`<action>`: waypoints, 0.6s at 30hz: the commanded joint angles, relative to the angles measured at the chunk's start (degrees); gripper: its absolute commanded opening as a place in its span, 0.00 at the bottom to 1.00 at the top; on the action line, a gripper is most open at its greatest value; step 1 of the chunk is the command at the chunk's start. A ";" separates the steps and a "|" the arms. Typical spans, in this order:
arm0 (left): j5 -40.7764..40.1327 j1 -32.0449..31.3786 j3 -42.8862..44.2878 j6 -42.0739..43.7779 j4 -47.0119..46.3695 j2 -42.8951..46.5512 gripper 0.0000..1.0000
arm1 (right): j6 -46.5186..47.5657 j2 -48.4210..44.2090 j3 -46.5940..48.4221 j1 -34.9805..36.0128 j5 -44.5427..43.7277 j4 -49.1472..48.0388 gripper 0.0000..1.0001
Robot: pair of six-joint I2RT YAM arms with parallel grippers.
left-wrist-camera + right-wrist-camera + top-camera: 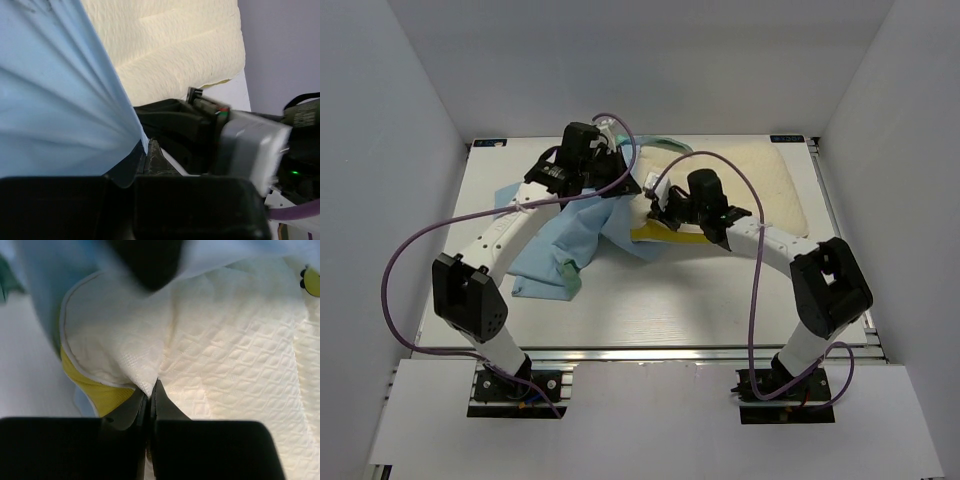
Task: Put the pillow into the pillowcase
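Note:
The cream pillow [750, 185] lies at the back right of the table, its near-left corner raised. The light blue pillowcase [570, 240] drapes from the back middle down to the left front, with a mint-green fold [568, 277] showing. My left gripper [610, 172] is shut on the pillowcase's edge [50, 100] and holds it up beside the pillow [175, 45]. My right gripper [665, 212] is shut on a pinch of the pillow's quilted fabric [225, 365] at its corner, next to the yellow edge [95, 390]. Blue pillowcase cloth [45, 290] hangs beside that corner.
The white table [670, 310] is boxed in by white walls on the left, back and right. Purple cables [410, 250] loop over both arms. The right arm's wrist [250, 145] is close to my left gripper.

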State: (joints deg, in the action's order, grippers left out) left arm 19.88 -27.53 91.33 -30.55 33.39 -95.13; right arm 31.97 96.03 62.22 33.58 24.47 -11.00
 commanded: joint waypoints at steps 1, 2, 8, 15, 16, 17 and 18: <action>2.53 -0.25 -1.94 -1.62 -1.31 4.87 0.00 | -13.75 -1.90 7.73 -0.36 -1.95 -8.33 0.00; 2.62 -0.24 -2.64 -1.80 -1.31 5.48 0.00 | -17.25 -1.38 9.57 -0.45 -2.84 -8.68 0.00; 3.23 -0.24 -5.46 -3.64 -2.18 8.20 0.00 | -22.47 2.41 14.42 -0.71 -4.70 -9.64 0.00; 7.35 -0.24 -1.25 -8.29 -6.65 7.68 0.00 | -31.25 5.40 9.52 0.78 4.53 -14.74 0.00; 8.41 -0.33 -1.07 -10.22 -7.45 7.59 0.00 | -33.79 5.48 8.98 1.04 5.67 -15.70 0.00; 9.47 -0.33 -1.07 -11.19 -8.42 7.51 0.00 | -34.86 5.57 8.71 1.13 5.94 -16.58 0.00; 10.35 -0.33 -1.15 -12.16 -9.90 7.51 0.00 | -36.08 5.66 8.71 1.13 6.38 -17.29 0.00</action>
State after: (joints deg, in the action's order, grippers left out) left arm 22.94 -27.11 87.20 -38.00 27.86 -90.98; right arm 2.85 102.19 70.81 33.95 27.51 -17.82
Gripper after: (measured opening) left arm 0.034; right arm 0.025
